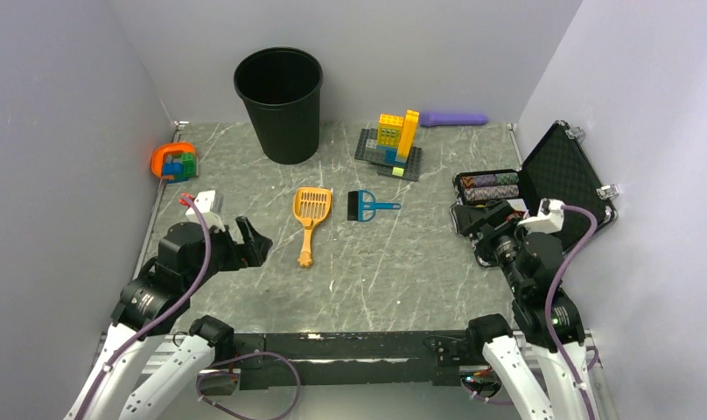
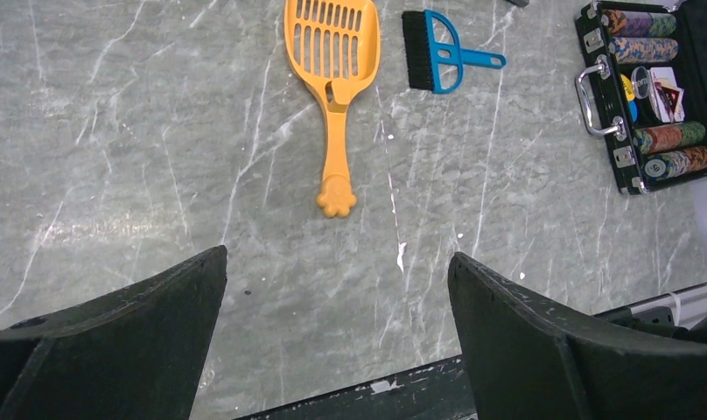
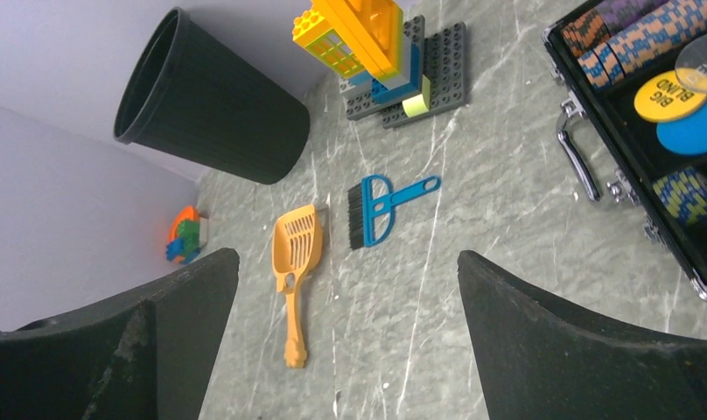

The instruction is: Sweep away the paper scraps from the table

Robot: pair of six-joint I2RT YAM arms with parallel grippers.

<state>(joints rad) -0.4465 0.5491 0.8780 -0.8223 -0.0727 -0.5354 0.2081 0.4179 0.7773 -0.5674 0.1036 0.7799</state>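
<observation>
Grey-green marble right across, and none of the paper scraps shows anywhere on the table (image 1: 245, 289) in any view! The orange scoop (image 1: 311, 212) and blue hand brush (image 1: 365, 206) lie side by side mid-table, apart from both arms. A black bin (image 1: 280, 105) stands at the far edge; its inside is dark, so I can't tell whether the scraps are in there. The left gripper (image 2: 337, 262) hovers near the left edge, jaws spread wide, nothing between them. The right gripper (image 3: 347, 258), near the right edge beside the chip case (image 1: 490, 185), is equally wide and empty. My read: the sweeping looks finished, with nothing visible left to clear.
</observation>
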